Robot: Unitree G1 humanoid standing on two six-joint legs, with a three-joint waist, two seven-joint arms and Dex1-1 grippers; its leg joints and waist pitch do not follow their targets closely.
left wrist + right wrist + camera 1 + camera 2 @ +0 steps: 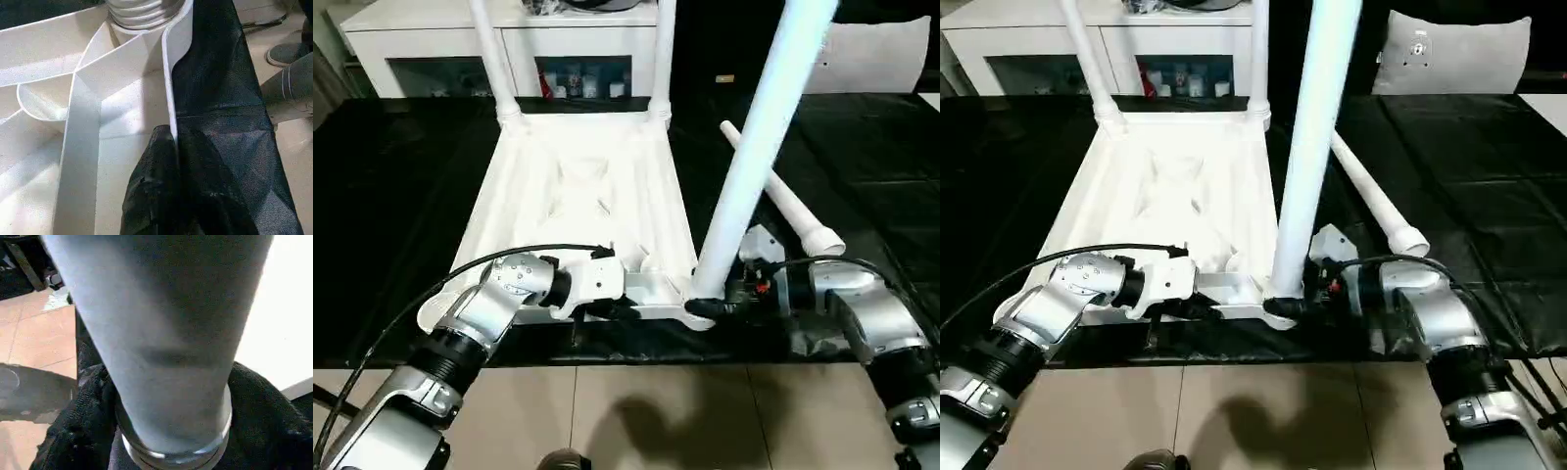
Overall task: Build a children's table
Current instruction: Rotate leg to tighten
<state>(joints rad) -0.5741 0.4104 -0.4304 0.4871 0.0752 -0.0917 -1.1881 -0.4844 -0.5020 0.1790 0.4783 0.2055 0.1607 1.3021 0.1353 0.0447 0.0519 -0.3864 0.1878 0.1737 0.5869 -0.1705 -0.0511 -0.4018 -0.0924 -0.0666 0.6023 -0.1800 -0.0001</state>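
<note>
The children's table top (578,196) lies upside down on black cloth, ribs upward. Two white legs (489,49) (663,49) stand in its far corner sockets. A third leg (759,147) rises tilted from the near right corner socket, and my right gripper (715,305) is shut around its base; the wrist view shows black fingers (83,421) on both sides of that leg (166,333). My left gripper (607,309) is shut on the top's near rim, its fingers (151,186) straddling the rim wall (168,73). A fourth leg (783,206) lies loose on the cloth to the right.
A long white cabinet (440,49) with glass-fronted openings stands behind the table. A pale cushion (1454,54) sits at the back right. Black cloth (862,147) covers the work area; tan floor (656,411) lies in front. A person's shoe (288,51) is close to the cloth's edge.
</note>
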